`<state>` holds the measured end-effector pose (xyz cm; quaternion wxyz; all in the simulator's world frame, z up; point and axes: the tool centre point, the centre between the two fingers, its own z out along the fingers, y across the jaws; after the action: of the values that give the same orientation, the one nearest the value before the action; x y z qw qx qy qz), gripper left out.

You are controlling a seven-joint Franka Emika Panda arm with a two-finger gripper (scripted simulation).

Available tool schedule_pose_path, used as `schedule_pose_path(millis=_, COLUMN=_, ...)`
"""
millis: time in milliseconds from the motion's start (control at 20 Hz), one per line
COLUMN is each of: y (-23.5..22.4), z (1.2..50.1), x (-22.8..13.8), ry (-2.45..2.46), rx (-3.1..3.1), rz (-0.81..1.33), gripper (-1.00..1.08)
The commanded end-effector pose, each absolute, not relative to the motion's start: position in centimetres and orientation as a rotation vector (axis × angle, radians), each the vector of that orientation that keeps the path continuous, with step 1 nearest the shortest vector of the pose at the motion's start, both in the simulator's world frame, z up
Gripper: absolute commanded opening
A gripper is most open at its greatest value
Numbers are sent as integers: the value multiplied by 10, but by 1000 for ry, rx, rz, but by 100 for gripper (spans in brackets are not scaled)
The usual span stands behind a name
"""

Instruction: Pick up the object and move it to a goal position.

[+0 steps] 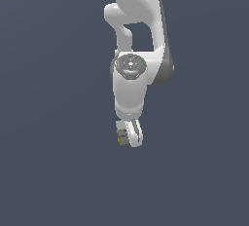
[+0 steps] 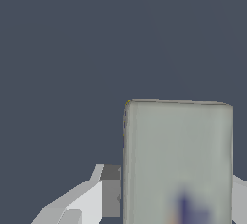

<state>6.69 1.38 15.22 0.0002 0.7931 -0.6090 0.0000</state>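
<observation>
1. The box (image 2: pixel 177 162) is filling a big chunk of the wrist view: a pale grey-beige face with rounded corners, a thin yellow line showing along one edge, and a blurry blue-purple smudge with a hint of orange near the frame's edge.
2. In the exterior view the same box (image 1: pixel 122 137) is looking tiny, just a greyish block with a bit of yellow at its lower corner, and it's sitting at the very tip of the arm.
3. The claw (image 1: pixel 130 136) is gripping the box, with the fingers pressing in on either side of it. In the wrist view one finger (image 2: pixel 110 191) with its dark pad is sitting right against the box's side, and a sliver of the other is peeking out on the opposite side.
4. The white arm (image 1: pixel 131 81) is hanging straight down from the top of the exterior view, with the claw pointing downward.
5. Everything around is plain dark blue-grey, so I can't tell whether the box is resting on the worktop (image 1: pixel 48 171) or hanging above it.
</observation>
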Motion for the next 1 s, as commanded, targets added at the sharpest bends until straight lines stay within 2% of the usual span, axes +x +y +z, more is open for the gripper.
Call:
schedule_pose_path(millis=0, y=14, z=152, x=67, ry=-1913, rx=2491, rz=0, gripper=-100)
schedule_pose_path(millis=500, y=13, z=178, x=56, ry=-1914, rx=2492, rz=0, gripper=-100)
schedule_pose_path(millis=950, y=9, z=248, x=28, ry=-1914, rx=2492, rz=-1, gripper=-100)
